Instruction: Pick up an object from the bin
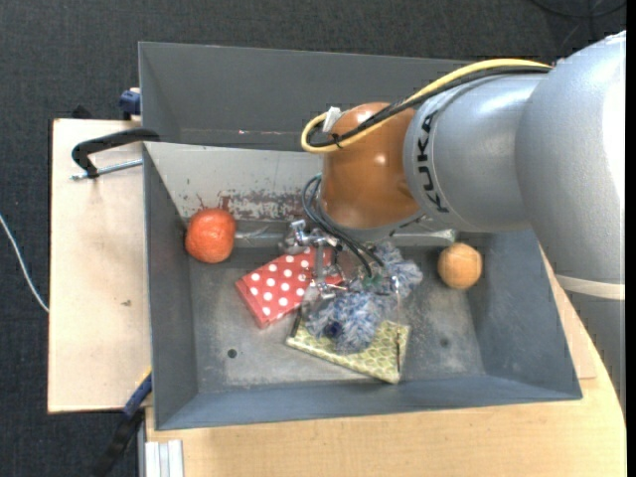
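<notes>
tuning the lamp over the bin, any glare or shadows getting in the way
Camera view: glare washes the grey metal bin's back wall pale at the left; a bright highlight sits on the glossy orange wrist cover; the arm shades the floor around the crumpled blue-grey bundle; the round orange ball is evenly lit.

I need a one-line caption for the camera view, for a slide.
The gripper low over a red white-dotted packet and a crumpled blue-grey wad in a grey metal bin; orange ball at left.
</notes>
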Action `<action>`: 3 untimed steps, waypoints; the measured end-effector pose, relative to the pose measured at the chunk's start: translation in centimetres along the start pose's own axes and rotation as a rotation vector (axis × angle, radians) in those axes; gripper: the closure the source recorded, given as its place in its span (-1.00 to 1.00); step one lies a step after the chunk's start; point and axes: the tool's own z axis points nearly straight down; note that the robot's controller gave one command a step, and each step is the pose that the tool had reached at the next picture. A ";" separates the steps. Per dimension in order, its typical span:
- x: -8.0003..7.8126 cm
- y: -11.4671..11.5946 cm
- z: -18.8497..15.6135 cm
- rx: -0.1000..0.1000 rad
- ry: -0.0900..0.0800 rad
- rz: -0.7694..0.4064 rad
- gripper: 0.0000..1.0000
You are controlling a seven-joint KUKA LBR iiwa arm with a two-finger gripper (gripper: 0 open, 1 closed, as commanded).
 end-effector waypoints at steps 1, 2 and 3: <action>0.0 0.0 0.0 0.000 0.000 0.000 1.00; 0.3 0.1 -3.8 0.000 0.015 0.002 1.00; -0.6 0.2 -10.0 0.000 0.014 0.026 1.00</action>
